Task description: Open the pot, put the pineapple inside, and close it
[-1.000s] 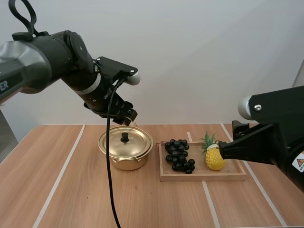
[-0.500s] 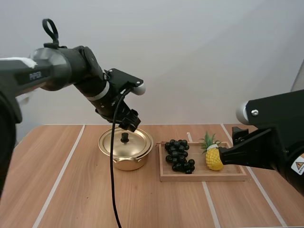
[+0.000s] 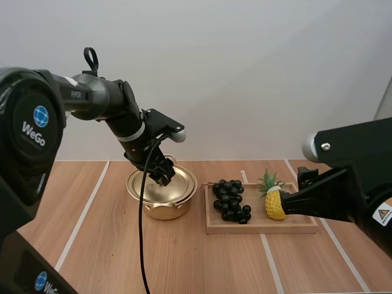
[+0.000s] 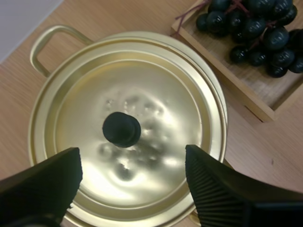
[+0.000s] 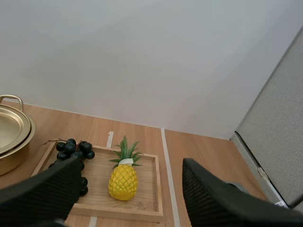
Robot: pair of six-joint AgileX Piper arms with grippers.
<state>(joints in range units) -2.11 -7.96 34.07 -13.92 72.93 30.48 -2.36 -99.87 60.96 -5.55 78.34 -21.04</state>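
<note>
My right gripper (image 5: 130,164) has hardly shifted in the last second. Its fingers are spread wide and empty, and it waits high above the table, well away from the pineapple (image 5: 124,182), which stands upright at the right end of the tray (image 3: 263,228) with the grapes (image 3: 229,199) beside it on the left.

Farther off, the real change is on my left. That arm has swung down from high behind the pot (image 3: 162,207), and my left gripper (image 4: 132,155) now hangs close over the lid (image 4: 156,94). Its fingers are wide apart on either side of the black knob (image 4: 122,129) and not touching it.

The lid is still seated, so nothing is open yet. I judge I'm lined up for the grasp. The next move is to lower a little, close on the knob and lift, and only then is the pineapple's turn.
</note>
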